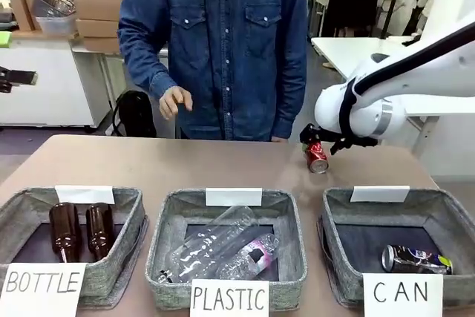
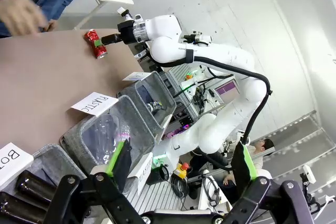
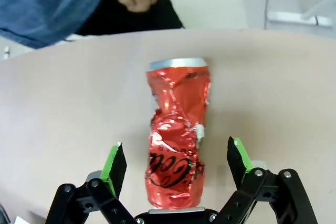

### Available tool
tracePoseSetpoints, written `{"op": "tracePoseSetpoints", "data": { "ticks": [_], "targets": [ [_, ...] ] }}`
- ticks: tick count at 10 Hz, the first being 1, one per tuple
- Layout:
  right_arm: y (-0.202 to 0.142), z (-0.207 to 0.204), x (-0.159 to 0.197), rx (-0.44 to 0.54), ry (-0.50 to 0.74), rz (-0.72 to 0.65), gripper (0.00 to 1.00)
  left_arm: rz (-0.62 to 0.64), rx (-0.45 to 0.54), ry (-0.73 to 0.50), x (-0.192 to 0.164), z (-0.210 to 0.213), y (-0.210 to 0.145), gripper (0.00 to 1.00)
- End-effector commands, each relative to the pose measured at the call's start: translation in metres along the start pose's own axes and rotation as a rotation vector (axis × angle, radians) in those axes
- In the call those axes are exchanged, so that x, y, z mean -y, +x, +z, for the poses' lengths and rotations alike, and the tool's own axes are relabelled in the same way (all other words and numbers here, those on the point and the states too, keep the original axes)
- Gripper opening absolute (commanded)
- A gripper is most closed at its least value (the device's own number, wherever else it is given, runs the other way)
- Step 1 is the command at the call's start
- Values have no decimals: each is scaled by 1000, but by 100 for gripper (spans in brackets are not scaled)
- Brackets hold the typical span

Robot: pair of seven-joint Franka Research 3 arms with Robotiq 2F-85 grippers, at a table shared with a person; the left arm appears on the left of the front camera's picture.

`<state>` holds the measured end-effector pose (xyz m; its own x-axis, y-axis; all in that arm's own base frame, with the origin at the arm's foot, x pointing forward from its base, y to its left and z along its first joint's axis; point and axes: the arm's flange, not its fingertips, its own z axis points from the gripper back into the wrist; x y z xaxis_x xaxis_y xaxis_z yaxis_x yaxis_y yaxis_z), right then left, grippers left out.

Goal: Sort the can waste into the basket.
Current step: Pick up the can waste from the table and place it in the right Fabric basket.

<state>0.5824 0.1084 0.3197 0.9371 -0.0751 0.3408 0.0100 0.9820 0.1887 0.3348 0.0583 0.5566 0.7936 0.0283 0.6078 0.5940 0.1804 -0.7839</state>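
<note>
Closest to me, at about five o'clock on the table, sits the basket (image 1: 338,231) with the "CAN" card, and the dark can (image 1: 415,259) already lies on its side on the floor of it. To its left are the basket marked "PLASTIC" (image 1: 167,246) at six o'clock and the basket marked "BOTTLE" (image 1: 122,231) at seven o'clock, each with its own stuff inside. My left gripper (image 2: 178,166) hangs up above that side with its fingers spread wide and nothing in them. Farther out, at about two o'clock on the table, lies the red can (image 3: 177,135), all dented, resting on the brown top. My right gripper (image 3: 177,160) is down by it with its fingers wide apart, one green pad on each side of the can (not touching it yet, as far as I can see). Beyond it, at twelve o'clock, a person in a blue shirt (image 1: 223,42) stands at the far edge. I think I am at the grabbing step for the last can. Next I should slide a bit lower, squeeze gently because it is crushed, lift, and carry it back to the "CAN" basket.
</note>
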Motion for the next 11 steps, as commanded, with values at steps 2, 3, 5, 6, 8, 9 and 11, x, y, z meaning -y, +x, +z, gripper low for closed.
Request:
{"op": "tracePoseSetpoints", "data": {
  "ticks": [2, 3, 5, 6, 8, 9, 11],
  "targets": [
    [6, -2, -9, -41, -8, -14, 100, 1, -9, -1, 3, 2, -1, 100],
    [7, -1, -9, -43, -11, -17, 100, 1, -9, -1, 3, 2, -1, 100],
    [6, -1, -11, -65, -17, -17, 41, 1, -9, -1, 3, 2, -1, 100],
    [3, -5, -12, -75, -27, -7, 41, 1, -9, -1, 3, 2, -1, 100],
    [1, -8, -12, -77, -24, -14, 36, 1, -9, -1, 3, 2, -1, 100],
    [0, -7, -11, -78, -36, -6, 0, 1, -9, -1, 3, 2, -1, 100],
    [0, -8, -9, -75, -44, -9, 0, 1, -9, -1, 3, 2, -1, 100]
  ]
}}
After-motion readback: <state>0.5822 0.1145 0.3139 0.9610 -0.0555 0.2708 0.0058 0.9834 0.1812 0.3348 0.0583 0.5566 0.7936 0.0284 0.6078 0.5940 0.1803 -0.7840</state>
